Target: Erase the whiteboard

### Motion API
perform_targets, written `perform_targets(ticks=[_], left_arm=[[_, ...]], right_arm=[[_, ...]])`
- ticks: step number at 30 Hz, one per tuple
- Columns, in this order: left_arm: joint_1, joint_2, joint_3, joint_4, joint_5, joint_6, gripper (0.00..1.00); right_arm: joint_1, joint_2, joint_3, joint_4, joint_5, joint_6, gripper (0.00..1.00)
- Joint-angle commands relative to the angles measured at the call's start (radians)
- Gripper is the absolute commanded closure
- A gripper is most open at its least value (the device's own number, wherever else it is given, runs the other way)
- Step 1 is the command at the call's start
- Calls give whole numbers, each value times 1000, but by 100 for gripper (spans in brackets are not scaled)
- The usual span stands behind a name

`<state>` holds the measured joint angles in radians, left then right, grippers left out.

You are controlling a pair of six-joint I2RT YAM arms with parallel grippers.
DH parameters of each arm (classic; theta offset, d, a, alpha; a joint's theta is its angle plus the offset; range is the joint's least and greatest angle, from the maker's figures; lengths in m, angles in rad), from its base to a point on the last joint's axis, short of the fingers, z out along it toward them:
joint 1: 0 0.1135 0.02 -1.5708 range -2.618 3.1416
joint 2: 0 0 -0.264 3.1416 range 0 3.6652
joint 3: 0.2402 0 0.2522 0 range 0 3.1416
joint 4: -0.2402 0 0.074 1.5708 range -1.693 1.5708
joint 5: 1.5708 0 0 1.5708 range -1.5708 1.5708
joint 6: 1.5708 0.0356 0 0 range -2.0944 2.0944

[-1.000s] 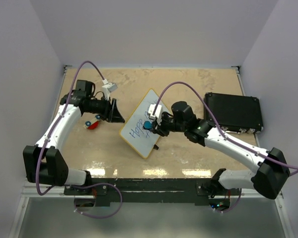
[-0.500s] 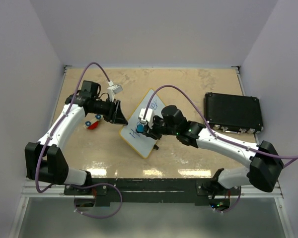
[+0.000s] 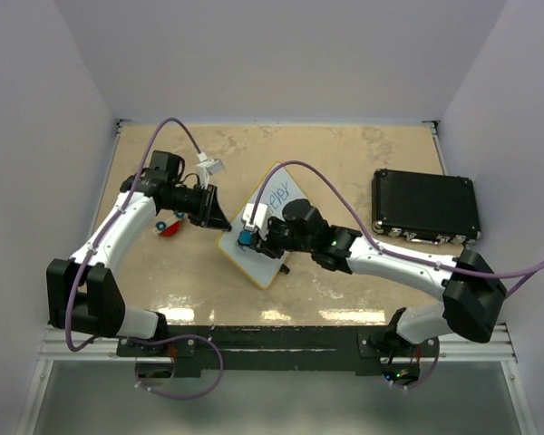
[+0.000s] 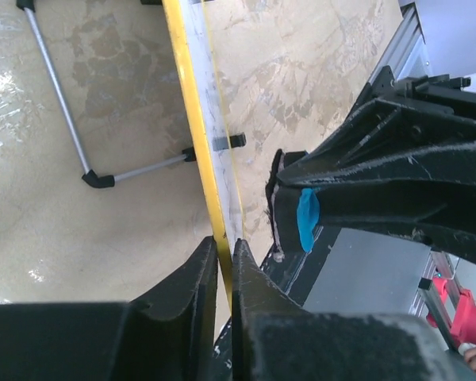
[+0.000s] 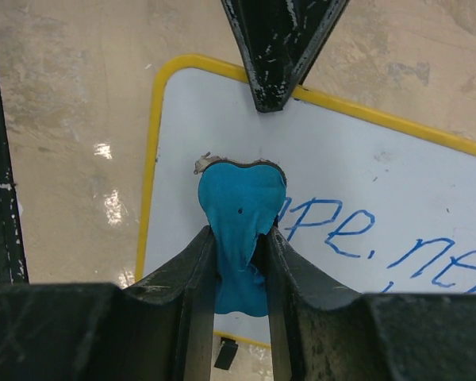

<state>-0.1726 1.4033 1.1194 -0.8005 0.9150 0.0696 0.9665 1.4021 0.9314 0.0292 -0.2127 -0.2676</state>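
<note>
My left gripper pinches the yellow edge of the whiteboard, which lies slanted, well left of the black case. My right gripper squeezes a blue eraser on the board end far from the case. Leftover words run toward the case (only the right wrist view shows them big), so I'd wipe that way.

beige table bears whiteboard, black case and small red item.

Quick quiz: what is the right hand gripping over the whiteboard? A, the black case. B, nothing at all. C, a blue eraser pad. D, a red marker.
C: in the right wrist view, the right hand is shut on a blue eraser pad over the whiteboard.
</note>
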Motion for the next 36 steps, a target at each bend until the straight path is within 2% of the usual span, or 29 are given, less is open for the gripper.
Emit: perform_targets(ticks=[1, 3, 14, 18, 24, 28, 32, 36], left_arm=[[-5, 5, -4, 29, 38, -13, 95], [-5, 5, -9, 35, 38, -20, 100], [-7, -18, -36, 47, 32, -63, 100], [-5, -50, -66, 89, 21, -181, 100], [-24, -90, -122, 247, 6, -381, 100], [-41, -83, -118, 238, -7, -363, 100], [-41, -34, -84, 156, 19, -257, 67], [-41, 40, -7, 77, 15, -143, 59]], right_arm=[[31, 29, 44, 67, 48, 33, 100], [38, 43, 47, 57, 64, 33, 100], [40, 43, 24, 9, 131, 68, 100], [41, 38, 43, 11, 136, 94, 100], [41, 34, 60, -6, 113, 96, 100], [38, -11, 43, -61, 81, 84, 100], [34, -75, 4, -81, 52, 70, 100], [29, -106, -22, -91, 41, 51, 100]])
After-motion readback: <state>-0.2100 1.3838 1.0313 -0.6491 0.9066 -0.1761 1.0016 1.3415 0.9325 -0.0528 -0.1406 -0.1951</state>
